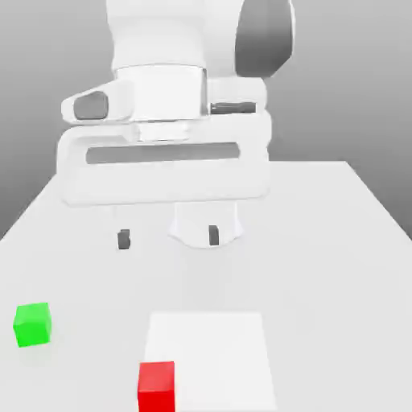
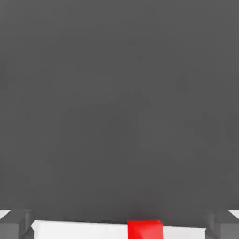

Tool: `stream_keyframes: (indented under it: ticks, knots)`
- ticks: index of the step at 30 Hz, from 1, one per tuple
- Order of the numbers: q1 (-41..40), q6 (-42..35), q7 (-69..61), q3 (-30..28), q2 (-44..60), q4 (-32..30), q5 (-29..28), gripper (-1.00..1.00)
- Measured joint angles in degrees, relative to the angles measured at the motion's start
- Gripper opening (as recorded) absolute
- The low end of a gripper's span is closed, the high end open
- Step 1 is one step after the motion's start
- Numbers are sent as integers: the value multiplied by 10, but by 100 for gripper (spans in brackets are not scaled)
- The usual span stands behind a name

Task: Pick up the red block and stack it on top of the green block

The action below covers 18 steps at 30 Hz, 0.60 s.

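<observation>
Exterior view: red block point(image 1: 157, 387) below gripper point(image 1: 168, 238); apart.

White table point(image 1: 322, 282): red block point(image 1: 157, 388), green block point(image 1: 33, 325) toward exterior view's left, pale square patch point(image 1: 213, 354).

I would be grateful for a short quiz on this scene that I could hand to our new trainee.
1. Which block lies farther to the exterior view's left?
2. True or false: the gripper is holding the red block.
3. Fill in: to complete the task, the red block must end up ____ the green block.

Key: 1. The green block. 2. False; its fingers stand open, with nothing between them. 3. On top of.
</observation>
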Motion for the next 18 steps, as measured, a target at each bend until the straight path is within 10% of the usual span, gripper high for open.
stream_keyframes:
  ticks: [12, 13, 18]
  knots:
    - [-29, 130, -44, 12, 247, -8, 14, 0]
    - [-32, 140, -47, 15, 259, -6, 17, -100]
    - [-32, 140, -46, 16, 259, -6, 16, -100]
